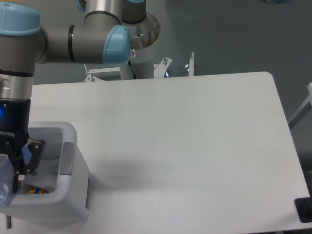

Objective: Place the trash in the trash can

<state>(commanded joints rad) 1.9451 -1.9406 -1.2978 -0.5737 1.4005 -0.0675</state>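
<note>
The white trash can [73, 202] stands at the table's front left corner, with a grey handle patch [67, 158] on its right rim. My gripper [8, 171] hangs over the can's left side, half cut off by the frame edge; only its right finger [27, 155] shows. A clear plastic bottle [3, 183] sits between the jaws at the frame's left edge, and the gripper is shut on it. Inside the can lies whitish crumpled wrapper [48, 165] and a small coloured scrap [34, 191].
The arm's grey links and blue joint caps [114, 44] reach across the top left. The robot's base column [136, 53] and metal brackets [190, 63] stand behind the table's far edge. A dark object [304, 209] sits at the front right corner.
</note>
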